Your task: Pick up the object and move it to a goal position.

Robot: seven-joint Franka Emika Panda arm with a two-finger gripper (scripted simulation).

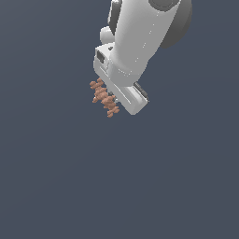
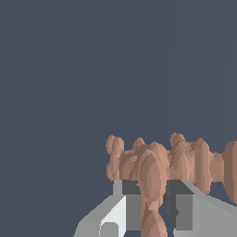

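- The gripper (image 2: 150,203) pinches the object (image 2: 152,171) between its two fingers (image 2: 132,206); the wrist view shows the lumpy piece filling the gap.
- In the exterior view the object (image 1: 104,97) sticks out beside the gripper (image 1: 122,91), under the arm (image 1: 140,32).
- Judged from this, the grasp looks done; the carry to the goal remains.
- No goal marker shows against the plain grey floor (image 1: 70,177).

A flat, uniform dark slate-blue ground (image 1: 56,186) fills both views, evenly lit and featureless
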